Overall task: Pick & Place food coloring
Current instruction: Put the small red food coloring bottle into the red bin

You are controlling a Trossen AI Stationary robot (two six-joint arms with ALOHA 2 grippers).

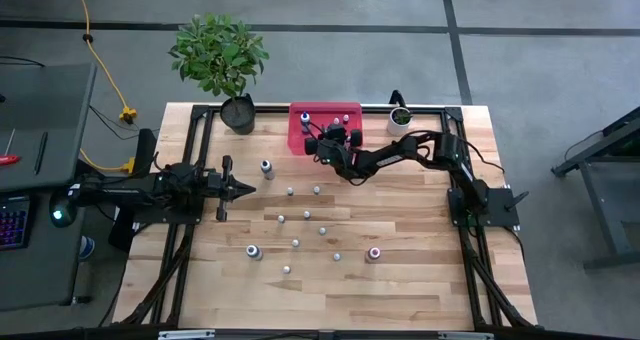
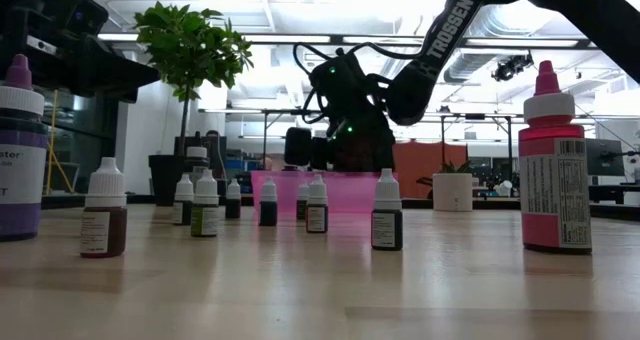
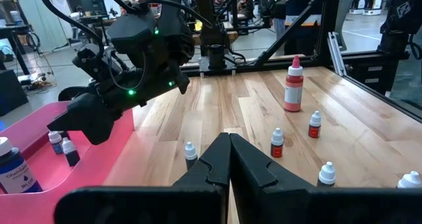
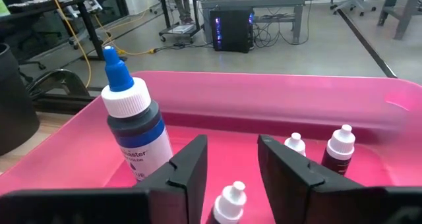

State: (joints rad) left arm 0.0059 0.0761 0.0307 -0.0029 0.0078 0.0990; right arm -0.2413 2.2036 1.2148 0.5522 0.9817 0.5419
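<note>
Pale wooden tabletop (image 1: pixel 400 280) is carrying a shallow pink plastic tray (image 1: pixel 297 130) at its far edge, and the right gripper (image 4: pixel 227 159) is hovering over that tray, fingers parted around nothing, above a tiny white-capped dark bottle (image 4: pixel 228 203) standing upright inside. Three more bottles, including a large blue-tipped one (image 4: pixel 134 125), are standing upright in the tray beside it. Eight small food coloring bottles (image 1: pixel 296 243) are standing in front of the tray, so most work seems left. The left gripper (image 3: pixel 229 159) is resting pressed together, well left of the tray.

I observe a robotics lab: desks with computers (image 4: pixel 232 26) beyond my right claw (image 4: pixel 227 163), exposed ceiling ducts (image 2: pixel 500 25).
</note>
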